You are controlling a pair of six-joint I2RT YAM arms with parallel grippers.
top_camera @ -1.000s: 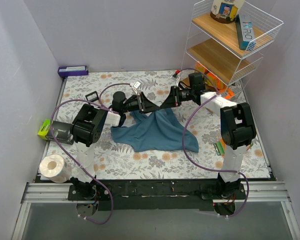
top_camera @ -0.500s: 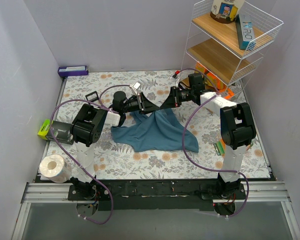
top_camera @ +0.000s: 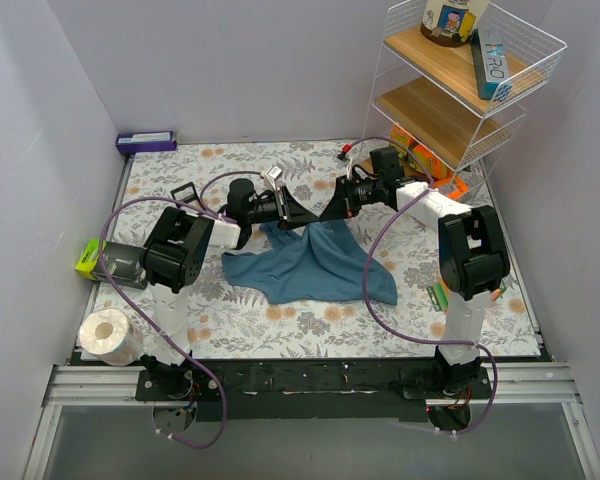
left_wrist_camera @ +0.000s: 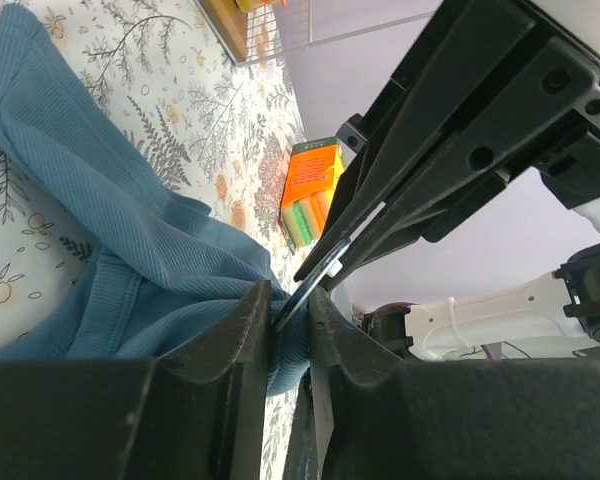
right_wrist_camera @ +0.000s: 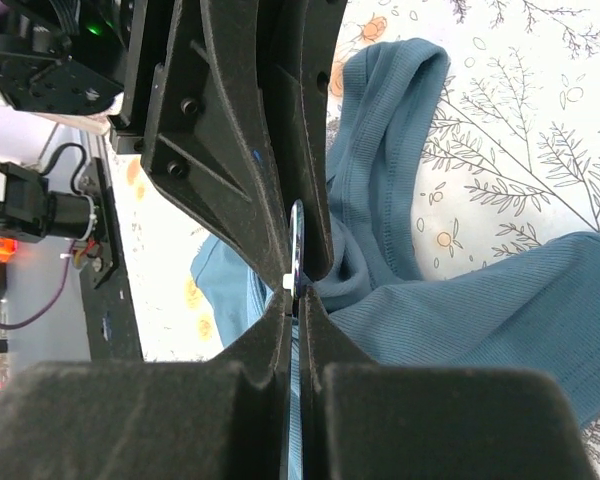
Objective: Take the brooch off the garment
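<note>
We are at the pull-off step: the right hand (right_wrist_camera: 298, 318) is clenched on the brooch (right_wrist_camera: 296, 245), a thin pale disc seen edge-on at the raised peak of the garment (top_camera: 315, 268), which drapes down to the desk (top_camera: 230, 312). Next, we judge, the left hand (left_wrist_camera: 290, 325) must pin the cloth behind it so the two can part. The top view hides the brooch; the wrist views show it, yet we cannot tell whether the narrowed left hand grips anything.
</note>
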